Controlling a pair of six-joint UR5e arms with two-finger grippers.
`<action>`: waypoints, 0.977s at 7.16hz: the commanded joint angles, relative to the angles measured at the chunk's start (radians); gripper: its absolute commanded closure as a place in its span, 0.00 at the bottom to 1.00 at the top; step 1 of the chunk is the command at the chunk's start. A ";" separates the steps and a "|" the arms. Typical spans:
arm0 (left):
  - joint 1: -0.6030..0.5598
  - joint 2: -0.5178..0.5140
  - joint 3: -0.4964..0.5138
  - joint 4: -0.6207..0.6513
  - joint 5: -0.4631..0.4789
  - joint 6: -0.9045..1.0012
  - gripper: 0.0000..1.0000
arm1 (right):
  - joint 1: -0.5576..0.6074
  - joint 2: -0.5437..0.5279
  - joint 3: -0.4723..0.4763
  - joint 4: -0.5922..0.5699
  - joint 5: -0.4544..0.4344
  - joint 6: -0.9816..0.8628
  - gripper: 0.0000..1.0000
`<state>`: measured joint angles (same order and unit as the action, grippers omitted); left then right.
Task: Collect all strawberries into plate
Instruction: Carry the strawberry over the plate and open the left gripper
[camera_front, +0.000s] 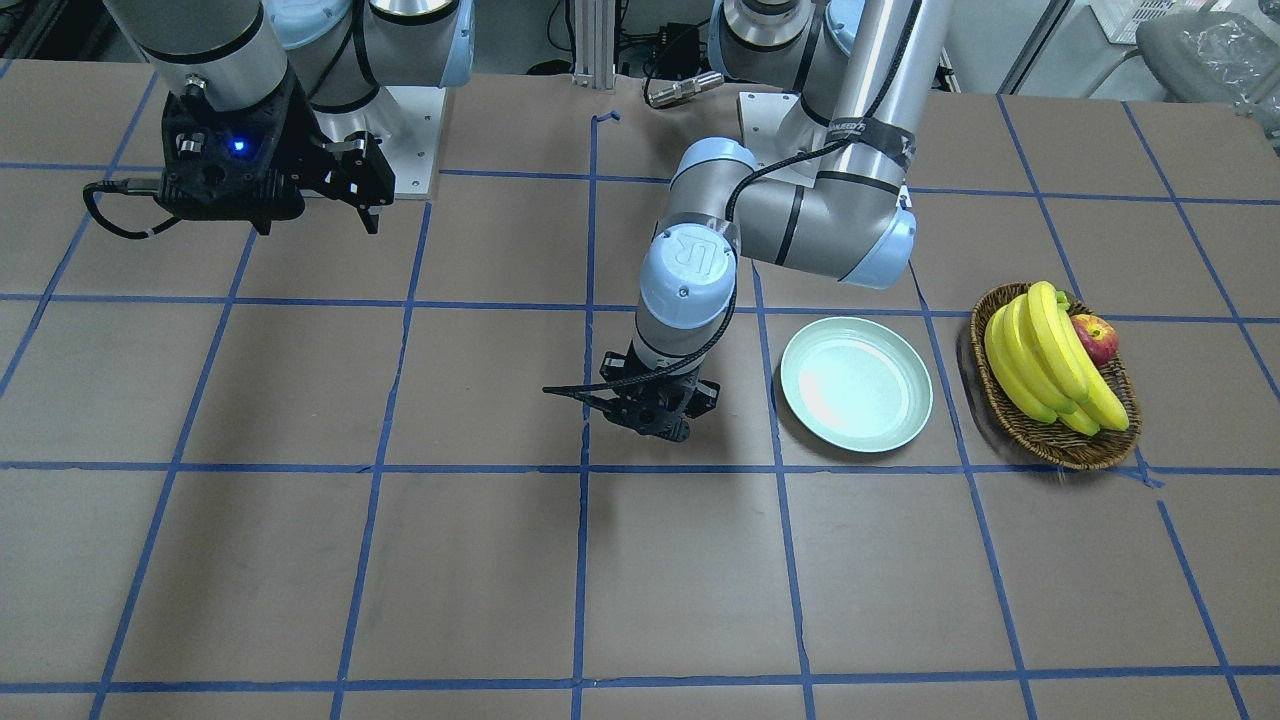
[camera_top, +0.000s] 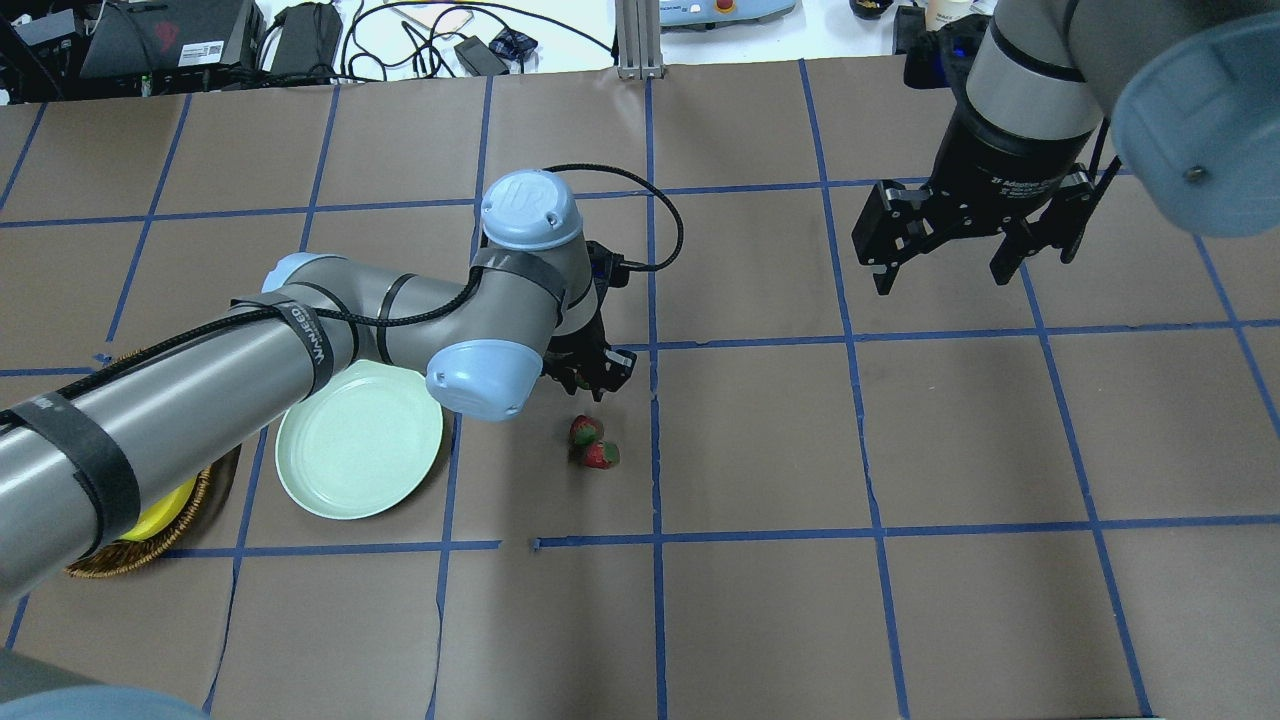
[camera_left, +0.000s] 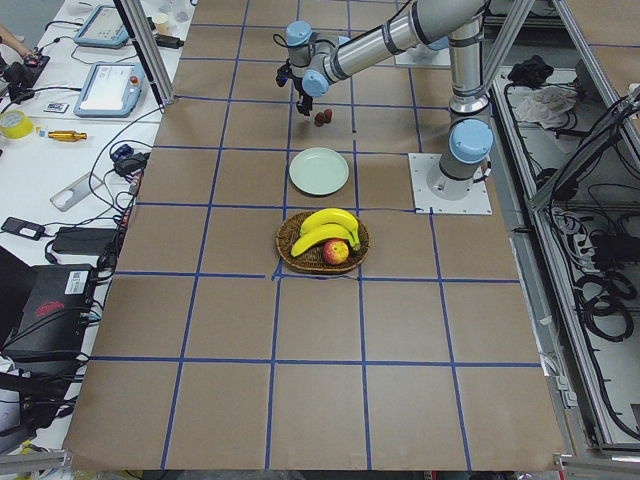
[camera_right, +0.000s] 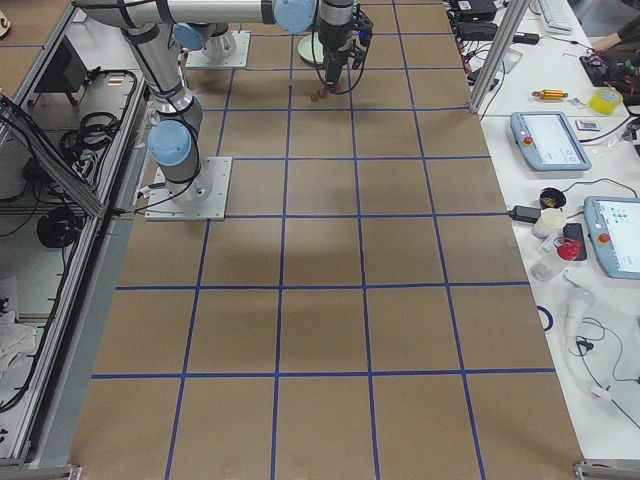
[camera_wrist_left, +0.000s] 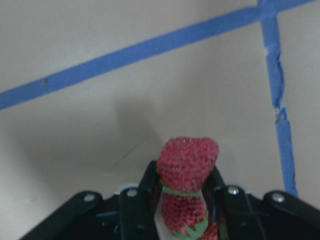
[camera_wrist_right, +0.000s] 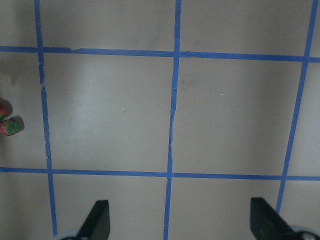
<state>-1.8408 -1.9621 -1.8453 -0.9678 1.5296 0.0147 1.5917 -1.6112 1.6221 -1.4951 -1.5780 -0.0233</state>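
My left gripper (camera_top: 590, 372) is shut on one strawberry (camera_wrist_left: 187, 160), red with a green cap, gripped between its two fingers (camera_wrist_left: 148, 182) just above the table. Two more strawberries (camera_top: 592, 443) lie side by side on the table right next to it. They also show at the left edge of the right wrist view (camera_wrist_right: 9, 127). In the front view the left arm hides them. The pale mint-green plate (camera_top: 360, 440) lies empty to the right of the gripper, as seen in the front view (camera_front: 856, 383). My right gripper (camera_top: 965, 265) is open and empty, high above the table's right half.
An oval wicker basket (camera_front: 1060, 452) with bananas (camera_front: 1040, 350) and a red-yellow apple (camera_front: 1095, 338) stands just beyond the plate, away from the gripper. Blue tape lines grid the brown table. Cables and devices lie past the far edge.
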 joint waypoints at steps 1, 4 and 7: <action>0.124 0.067 0.002 -0.058 0.003 0.068 0.99 | 0.001 0.001 -0.001 -0.001 0.001 0.003 0.00; 0.294 0.147 -0.141 -0.115 0.111 0.106 0.99 | 0.001 0.004 0.005 -0.001 -0.022 -0.006 0.00; 0.347 0.158 -0.175 -0.152 0.133 0.096 0.23 | 0.001 0.004 0.005 -0.001 -0.020 -0.007 0.00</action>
<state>-1.5035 -1.8048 -2.0122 -1.0982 1.6591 0.1211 1.5923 -1.6086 1.6267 -1.4956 -1.5991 -0.0291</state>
